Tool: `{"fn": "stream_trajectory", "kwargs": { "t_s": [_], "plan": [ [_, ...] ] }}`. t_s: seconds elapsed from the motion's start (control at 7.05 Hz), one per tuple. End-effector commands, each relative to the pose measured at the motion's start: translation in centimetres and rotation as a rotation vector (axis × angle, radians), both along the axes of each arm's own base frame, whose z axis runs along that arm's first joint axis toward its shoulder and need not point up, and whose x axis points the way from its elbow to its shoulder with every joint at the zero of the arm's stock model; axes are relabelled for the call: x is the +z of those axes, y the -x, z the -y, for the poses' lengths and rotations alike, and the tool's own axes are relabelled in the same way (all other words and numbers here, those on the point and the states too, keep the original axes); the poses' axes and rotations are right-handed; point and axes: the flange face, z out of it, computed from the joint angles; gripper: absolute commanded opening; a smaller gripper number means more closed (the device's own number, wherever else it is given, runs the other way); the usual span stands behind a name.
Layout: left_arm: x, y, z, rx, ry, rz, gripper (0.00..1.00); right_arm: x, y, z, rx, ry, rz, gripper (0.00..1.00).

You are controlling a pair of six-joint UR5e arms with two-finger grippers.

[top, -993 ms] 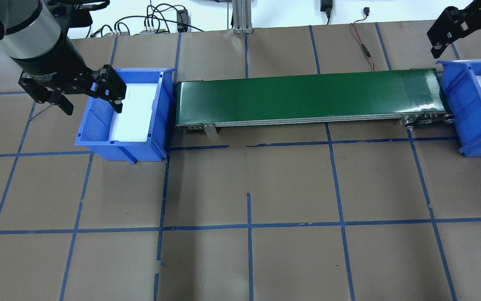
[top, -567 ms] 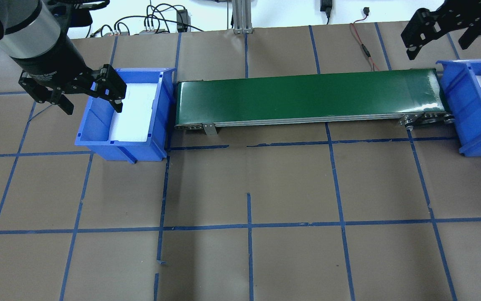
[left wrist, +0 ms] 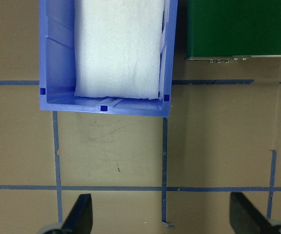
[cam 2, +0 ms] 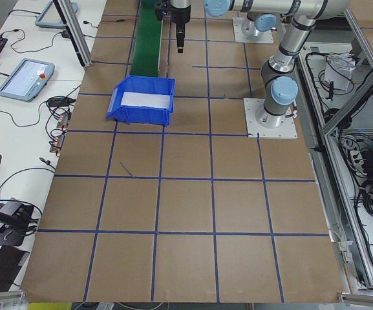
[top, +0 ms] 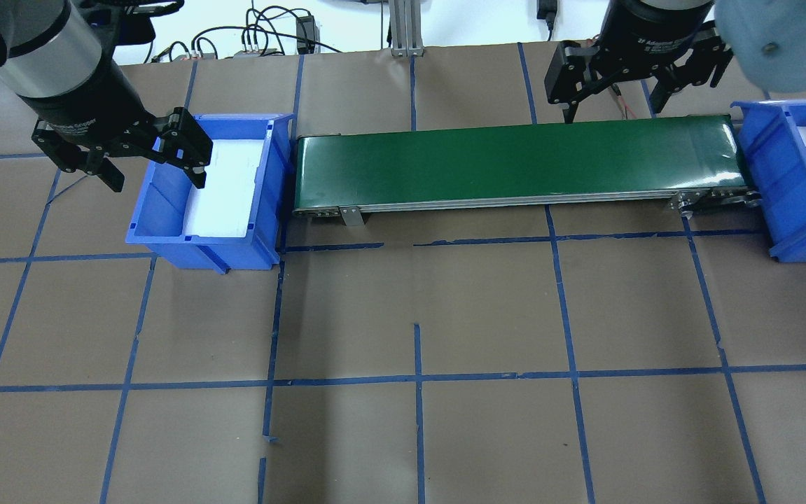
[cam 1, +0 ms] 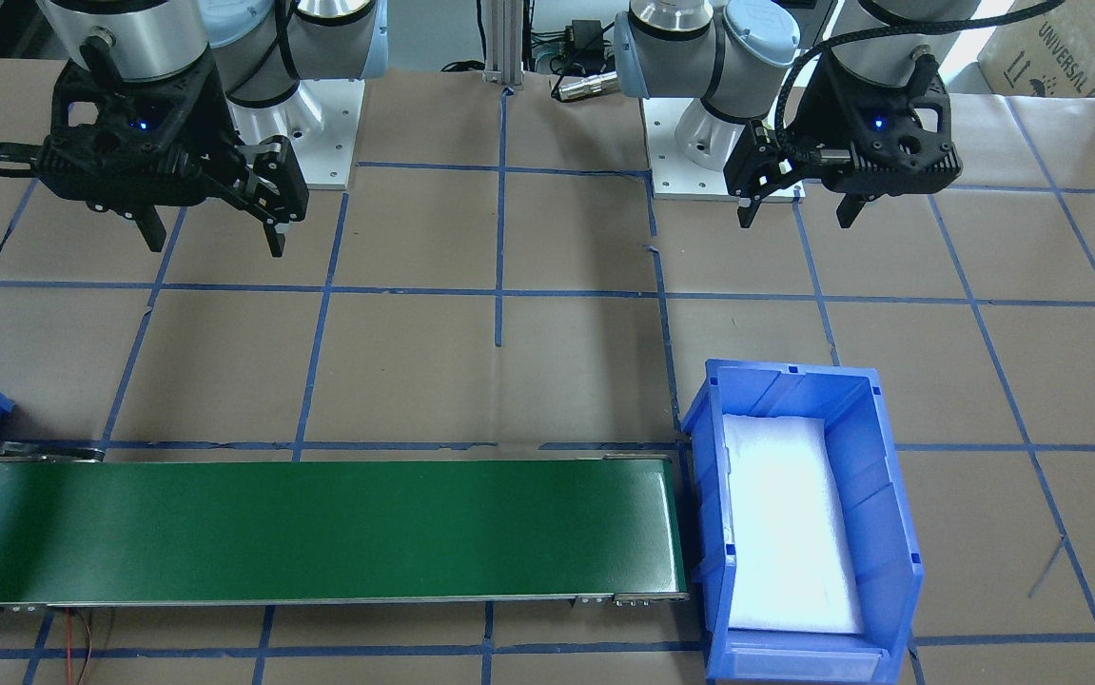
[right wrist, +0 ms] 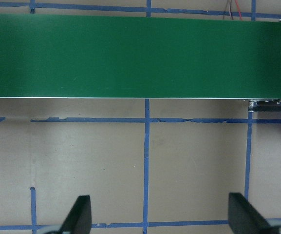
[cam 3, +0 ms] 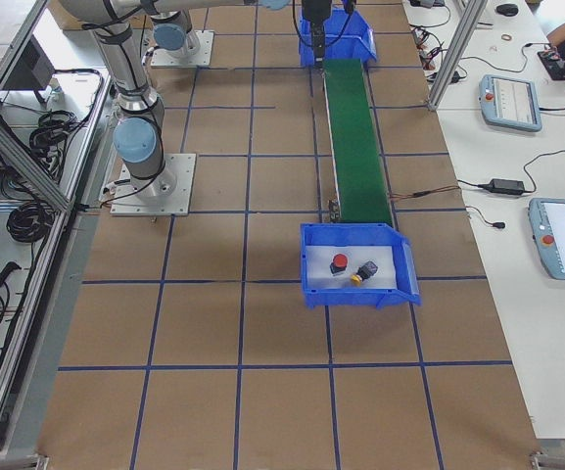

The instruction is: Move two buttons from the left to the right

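Red and yellow buttons lie binned right of the right pincer; it and the left pincer gape empty; seemingly done, only retreat remains.

The table, papered brown and gridded with blue tape, carries a long green conveyor on its far half. The left blue bin sits just beside the conveyor's left end, the right blue bin at its right end.

Brown paper-covered table gridded with blue tape. In the right-side view, a white bench at three o'clock holds teach pendants and cables.
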Motion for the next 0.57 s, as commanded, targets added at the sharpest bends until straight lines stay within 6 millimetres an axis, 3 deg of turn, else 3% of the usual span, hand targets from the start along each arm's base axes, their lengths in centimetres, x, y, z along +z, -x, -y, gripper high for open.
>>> {"fn": "stream_trajectory", "kwargs": {
  "t_s": [0.0, 0.43],
  "plan": [
    [-0.01, -0.06, 0.01, 0.001, -0.001, -0.001, 1.00, -0.79, -0.13, 0.05, 0.005, -0.015, 0.006, 1.00],
    [0.13, 0.01, -0.05, 0.000, 0.002, -0.001, 1.00, -0.82, 0.00, 0.54, 0.038, 0.003, 0.019, 1.00]
  ]
}}
